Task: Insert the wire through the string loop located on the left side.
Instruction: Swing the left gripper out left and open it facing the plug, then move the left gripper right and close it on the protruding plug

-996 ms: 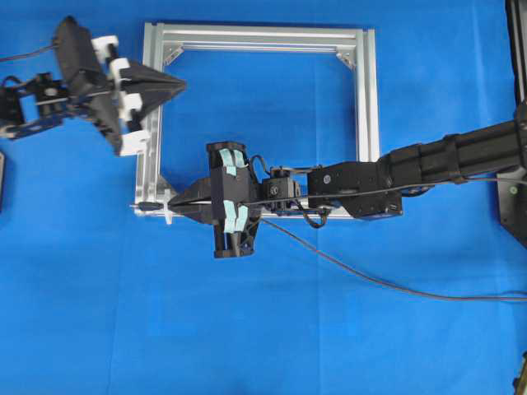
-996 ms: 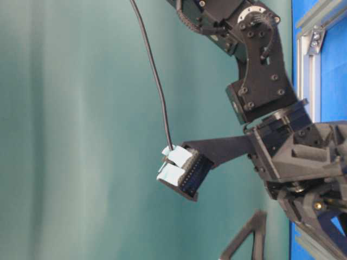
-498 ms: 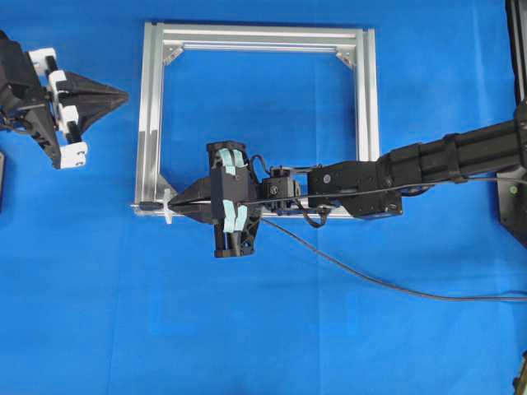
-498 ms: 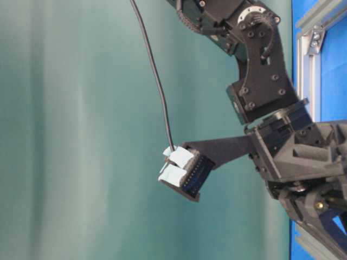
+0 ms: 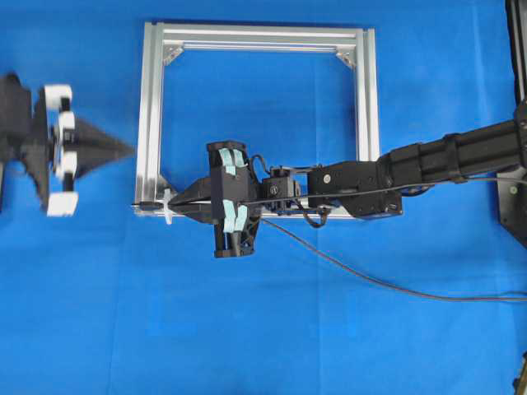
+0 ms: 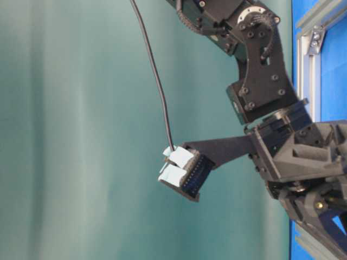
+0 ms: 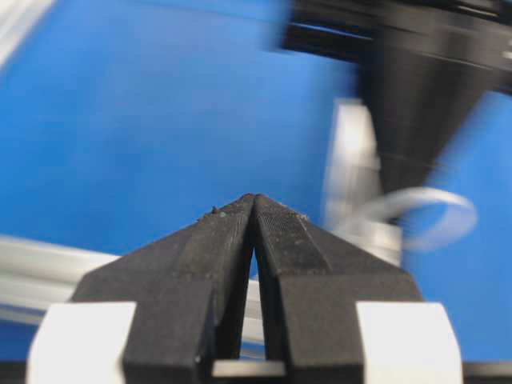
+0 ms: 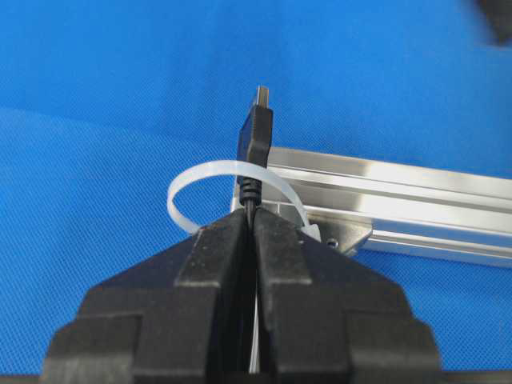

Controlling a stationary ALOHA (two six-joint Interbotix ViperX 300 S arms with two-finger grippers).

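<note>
Right wrist view: the right gripper (image 8: pixel 253 220) clamps the wire (image 8: pixel 258 140) at lower centre, its plug poking through the string loop (image 8: pixel 200 176) against the frame bar (image 8: pixel 400 196). Overhead, the left gripper (image 5: pixel 123 150) moves clenched, empty, at far left.

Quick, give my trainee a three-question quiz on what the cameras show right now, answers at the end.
1. True or false: the right end effector is shut on the wire.
2. Has the plug passed through the string loop? A yes, B no.
3. The left end effector lies outside the frame's ____ bar.

Key: 1 true. 2 A; the right wrist view shows it poking beyond the loop. 3 left.
</note>
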